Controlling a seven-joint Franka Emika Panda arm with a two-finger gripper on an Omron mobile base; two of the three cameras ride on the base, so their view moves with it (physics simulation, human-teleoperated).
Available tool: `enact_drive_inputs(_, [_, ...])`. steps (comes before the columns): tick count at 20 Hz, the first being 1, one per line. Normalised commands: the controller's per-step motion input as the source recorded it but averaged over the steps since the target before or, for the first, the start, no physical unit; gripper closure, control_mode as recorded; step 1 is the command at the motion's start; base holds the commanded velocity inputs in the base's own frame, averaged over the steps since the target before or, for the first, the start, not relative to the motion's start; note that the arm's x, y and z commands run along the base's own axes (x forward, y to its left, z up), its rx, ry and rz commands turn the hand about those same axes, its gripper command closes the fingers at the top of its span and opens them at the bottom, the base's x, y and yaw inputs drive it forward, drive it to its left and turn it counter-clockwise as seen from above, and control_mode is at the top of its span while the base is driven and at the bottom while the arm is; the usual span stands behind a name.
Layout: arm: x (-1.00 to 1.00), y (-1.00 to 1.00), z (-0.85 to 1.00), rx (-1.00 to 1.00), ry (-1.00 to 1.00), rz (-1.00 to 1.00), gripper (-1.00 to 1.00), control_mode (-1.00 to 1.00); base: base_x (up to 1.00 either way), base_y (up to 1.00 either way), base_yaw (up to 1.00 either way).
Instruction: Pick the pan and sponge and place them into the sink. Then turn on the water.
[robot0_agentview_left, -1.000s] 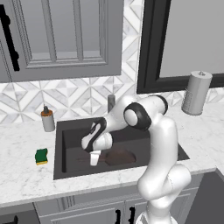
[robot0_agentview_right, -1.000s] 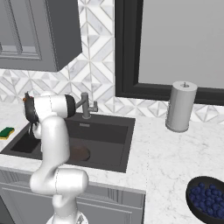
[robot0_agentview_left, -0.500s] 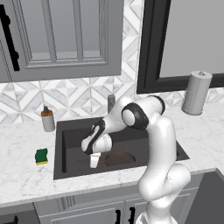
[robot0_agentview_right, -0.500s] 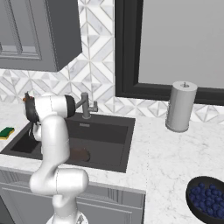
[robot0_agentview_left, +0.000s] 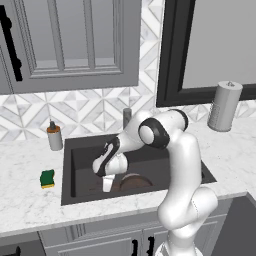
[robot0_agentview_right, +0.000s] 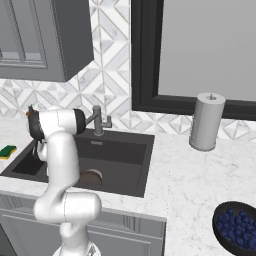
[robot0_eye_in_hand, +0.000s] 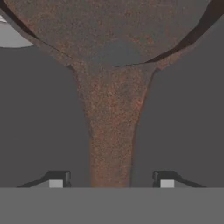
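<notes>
Now the gripper (robot0_eye_in_hand: 111, 181) stands open astride the pan (robot0_agentview_left: 131, 181) handle in the sink (robot0_agentview_left: 70, 170); the sponge (robot0_agentview_left: 47, 178) waits on the counter's left side.

My arm (robot0_agentview_left: 182, 165) is showing smooth, rounded white links with dark bands at the joints. My end effector (robot0_agentview_left: 107, 184) is wearing a white housing, and its fingertips (robot0_eye_in_hand: 57, 180) are looking small, dark and grey-faced.

Pan (robot0_agentview_left: 134, 181) in sink (robot0_agentview_left: 75, 150), sponge (robot0_agentview_left: 47, 178) on counter (robot0_agentview_left: 25, 200) left
</notes>
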Motion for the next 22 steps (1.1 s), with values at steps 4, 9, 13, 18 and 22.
enact_drive_inputs(4, [0.0,0.03,0.12,0.0,0.0,0.0,-1.0,-1.0,0.0,0.0,0.0])
enact_drive_inputs(9, [0.0,0.1,0.72,0.0,-0.01,0.0,-1.0,-1.0,0.0,0.0,0.0])
enact_drive_inputs(13, [0.0,0.18,0.97,0.0,0.0,0.01,-1.0,-1.0,0.0,0.0,0.0])
enact_drive_inputs(18, [0.0,0.26,1.0,0.0,-0.06,0.09,-1.0,-1.0,0.0,0.0,0.0])
enact_drive_inputs(22, [-0.2,0.08,0.77,-0.04,-0.09,0.13,-1.0,-1.0,0.0,0.0,0.0])
